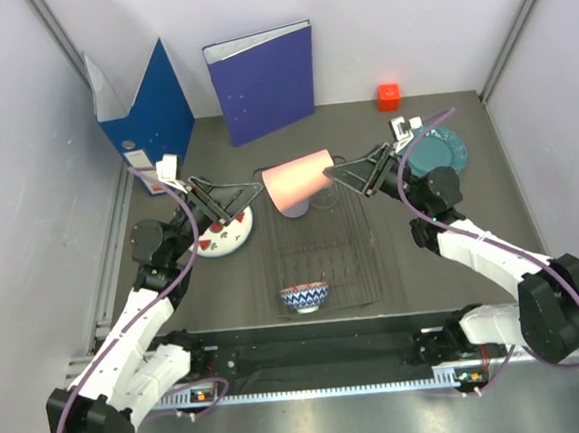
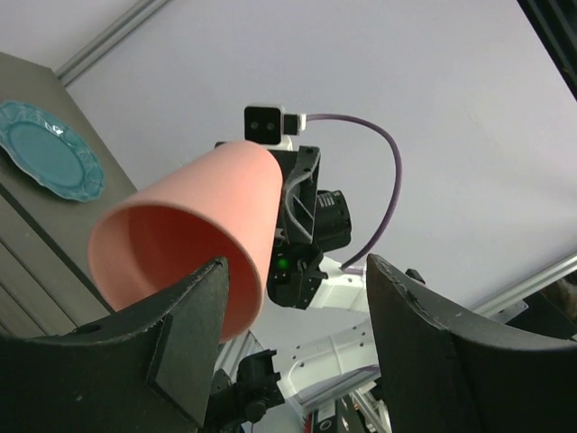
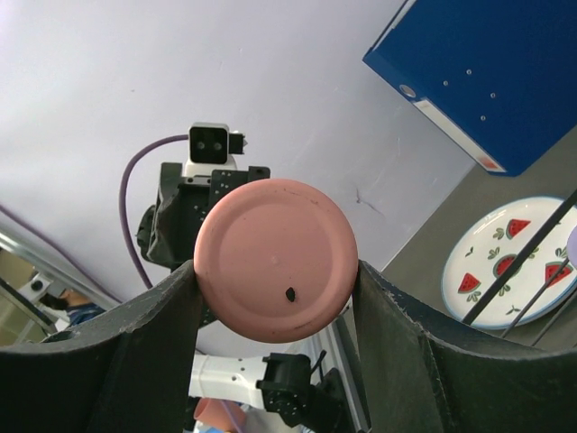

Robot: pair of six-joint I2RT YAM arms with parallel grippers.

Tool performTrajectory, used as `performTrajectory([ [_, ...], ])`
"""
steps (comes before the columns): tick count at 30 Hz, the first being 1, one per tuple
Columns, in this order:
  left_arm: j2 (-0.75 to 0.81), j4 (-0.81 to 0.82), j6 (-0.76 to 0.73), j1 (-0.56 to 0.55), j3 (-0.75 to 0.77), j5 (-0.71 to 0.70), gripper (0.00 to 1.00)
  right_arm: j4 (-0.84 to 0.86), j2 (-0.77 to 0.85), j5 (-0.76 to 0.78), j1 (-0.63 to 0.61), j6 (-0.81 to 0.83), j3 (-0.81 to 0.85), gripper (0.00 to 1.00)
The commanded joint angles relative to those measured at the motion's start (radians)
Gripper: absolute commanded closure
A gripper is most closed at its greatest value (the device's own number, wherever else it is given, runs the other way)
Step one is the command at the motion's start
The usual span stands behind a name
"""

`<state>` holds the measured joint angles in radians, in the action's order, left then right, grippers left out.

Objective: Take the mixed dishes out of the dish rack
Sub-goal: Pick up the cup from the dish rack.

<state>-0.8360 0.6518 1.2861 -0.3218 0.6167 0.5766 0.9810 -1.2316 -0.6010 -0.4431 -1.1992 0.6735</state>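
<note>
The pink cup [image 1: 299,183] hangs on its side above the far end of the black wire dish rack [image 1: 358,261]. My right gripper [image 1: 338,175] is shut on the cup's base [image 3: 275,260], one finger on each side. My left gripper [image 1: 254,192] is open, with the cup's open mouth [image 2: 171,262] beside its left finger [image 2: 180,343]. A blue-white patterned bowl [image 1: 305,297] sits at the rack's near end. The white plate with red wedge marks [image 1: 223,235] lies left of the rack and the teal plate [image 1: 441,151] lies right of it. The lavender cup is not clearly visible.
Two blue binders [image 1: 146,105] [image 1: 264,78] stand at the back wall. A small red cube [image 1: 388,95] sits at the back right. White walls close in the table on the left, back and right.
</note>
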Motion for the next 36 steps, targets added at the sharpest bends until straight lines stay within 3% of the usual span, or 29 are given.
performTrajectory([
  [1, -0.003, 0.058, 0.015, -0.017, -0.020, 0.011, 0.33, 0.084, -0.020, 0.023, -0.019, 0.015, 0.072, 1.00],
  [6, -0.015, 0.062, 0.012, -0.036, -0.018, 0.009, 0.38, 0.084, -0.058, 0.017, -0.049, 0.024, 0.090, 1.00],
  [11, -0.031, 0.060, 0.007, -0.042, -0.017, 0.005, 0.69, 0.097, -0.081, 0.021, -0.071, 0.026, 0.077, 1.00],
  [16, -0.040, 0.046, -0.007, -0.042, -0.008, 0.008, 0.86, 0.076, -0.063, 0.012, -0.071, 0.042, 0.057, 1.00],
  [18, -0.038, 0.034, -0.016, -0.042, -0.003, 0.006, 1.00, 0.055, -0.045, 0.012, -0.071, 0.056, 0.055, 1.00],
  [19, -0.038, 0.022, -0.024, -0.042, 0.006, 0.005, 1.00, 0.012, -0.040, 0.012, -0.071, 0.075, 0.057, 0.96],
  [20, -0.034, 0.005, -0.045, -0.042, 0.015, 0.000, 1.00, -0.016, -0.032, 0.012, -0.071, 0.088, 0.063, 0.83],
  [21, -0.025, -0.048, -0.060, -0.042, 0.034, -0.020, 1.00, -0.062, -0.017, 0.024, -0.071, 0.111, 0.075, 0.65],
  [22, -0.018, -0.078, -0.077, -0.042, 0.044, -0.035, 1.00, -0.171, -0.005, 0.039, -0.071, 0.175, 0.083, 0.33],
  [25, -0.011, -0.306, -0.190, -0.039, 0.135, -0.105, 1.00, -0.339, 0.053, 0.130, -0.069, 0.278, 0.103, 0.04],
  [29, -0.061, -0.695, -0.403, -0.039, 0.329, -0.242, 1.00, -0.661, 0.155, 0.329, -0.072, 0.400, 0.145, 0.00],
  [30, -0.084, -0.845, -0.428, -0.039, 0.404, -0.356, 1.00, -0.747, 0.187, 0.453, -0.075, 0.446, 0.165, 0.00],
  [33, -0.148, -1.035, -0.502, -0.039, 0.571, -0.528, 1.00, -0.975, 0.219, 0.654, -0.077, 0.509, 0.230, 0.00],
  [34, -0.179, -1.169, -0.527, -0.039, 0.624, -0.652, 1.00, -1.017, 0.222, 0.685, -0.075, 0.521, 0.241, 0.00],
  [36, -0.292, -1.311, -0.609, -0.037, 0.797, -0.759, 1.00, -1.094, 0.236, 0.746, -0.077, 0.549, 0.261, 0.00],
])
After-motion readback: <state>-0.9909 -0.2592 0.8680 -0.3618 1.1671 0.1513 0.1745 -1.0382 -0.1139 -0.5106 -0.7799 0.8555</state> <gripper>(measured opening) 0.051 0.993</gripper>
